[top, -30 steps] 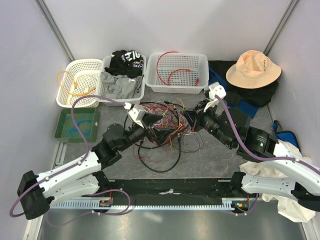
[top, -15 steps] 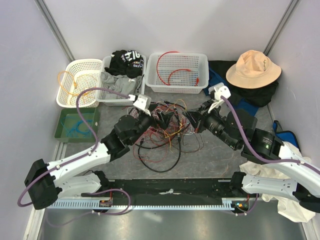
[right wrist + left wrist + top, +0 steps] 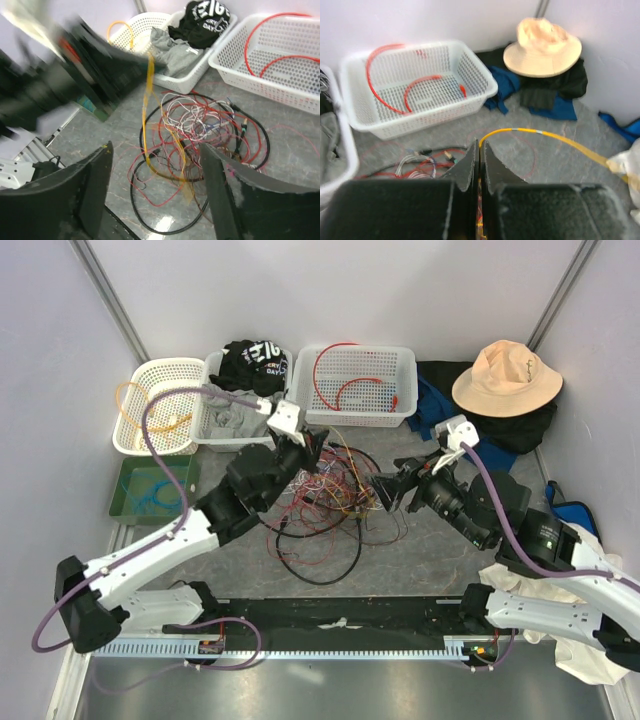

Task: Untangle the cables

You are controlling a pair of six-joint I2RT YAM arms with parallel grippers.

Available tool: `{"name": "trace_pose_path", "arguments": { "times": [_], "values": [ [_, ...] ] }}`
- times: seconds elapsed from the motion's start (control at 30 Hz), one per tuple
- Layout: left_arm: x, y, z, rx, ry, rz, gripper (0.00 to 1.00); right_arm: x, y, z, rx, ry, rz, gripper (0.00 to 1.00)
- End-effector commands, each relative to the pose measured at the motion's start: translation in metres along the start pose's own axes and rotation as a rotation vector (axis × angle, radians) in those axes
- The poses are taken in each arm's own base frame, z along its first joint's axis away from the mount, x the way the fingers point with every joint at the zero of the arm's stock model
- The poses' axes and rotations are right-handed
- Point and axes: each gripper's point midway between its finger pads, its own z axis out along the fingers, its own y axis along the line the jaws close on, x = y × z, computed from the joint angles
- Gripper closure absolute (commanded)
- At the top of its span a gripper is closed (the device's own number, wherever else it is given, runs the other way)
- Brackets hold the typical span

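The cables [image 3: 325, 508] lie in a tangle of red, white, black and yellow wires on the grey table between the two arms. My left gripper [image 3: 306, 446] hangs over the tangle's far edge. It is shut on a yellow cable [image 3: 545, 134], which comes out at the gripper tips [image 3: 481, 149] and runs off to the right. In the right wrist view that yellow cable [image 3: 146, 112] rises from the tangle [image 3: 205, 127] up to the blurred left arm. My right gripper [image 3: 386, 490] is open, just right of the tangle, with nothing between its fingers [image 3: 97, 185].
A white basket [image 3: 400, 400] holding a red cable stands at the back. To its left are a basket of clothes [image 3: 240, 405] and another basket [image 3: 150, 435] with an orange cable. A green tray [image 3: 125, 505] lies left. A beige hat [image 3: 505, 375] on dark clothes sits back right.
My left gripper has shut on the yellow cable and moved up and away toward the baskets. My right gripper has opened and stayed just right of the tangle.
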Motion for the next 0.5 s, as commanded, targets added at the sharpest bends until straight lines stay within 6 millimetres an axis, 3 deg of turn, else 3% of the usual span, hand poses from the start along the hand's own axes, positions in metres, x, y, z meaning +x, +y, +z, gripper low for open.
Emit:
{"name": "trace_pose_path", "arguments": {
  "times": [0.0, 0.03, 0.1, 0.13, 0.17, 0.37, 0.43, 0.47],
  "values": [
    [-0.112, 0.005, -0.010, -0.062, -0.107, 0.029, 0.98, 0.018, -0.025, -0.004, 0.097, 0.006, -0.011, 0.14],
    [-0.148, 0.000, -0.014, -0.054, -0.151, 0.015, 0.98, 0.023, -0.028, -0.003, 0.109, 0.013, -0.016, 0.13],
    [-0.170, -0.003, -0.015, -0.051, -0.158, 0.027, 0.98, 0.033, -0.033, -0.002, 0.131, 0.027, -0.021, 0.13],
    [-0.166, -0.004, -0.007, -0.060, -0.120, 0.050, 0.98, 0.036, -0.035, -0.001, 0.138, 0.031, -0.023, 0.13],
    [-0.197, -0.002, -0.012, -0.074, -0.170, 0.038, 0.98, 0.041, -0.036, -0.001, 0.141, 0.040, -0.025, 0.13],
    [-0.261, 0.002, -0.016, -0.128, -0.236, 0.103, 0.98, 0.057, -0.041, 0.002, 0.148, 0.061, -0.039, 0.14],
    [-0.278, 0.003, -0.022, -0.136, -0.268, 0.099, 0.98, 0.060, -0.041, 0.003, 0.145, 0.060, -0.036, 0.14],
    [-0.277, 0.004, -0.021, -0.144, -0.262, 0.105, 0.98, 0.066, -0.041, 0.005, 0.144, 0.070, -0.040, 0.14]
  ]
}}
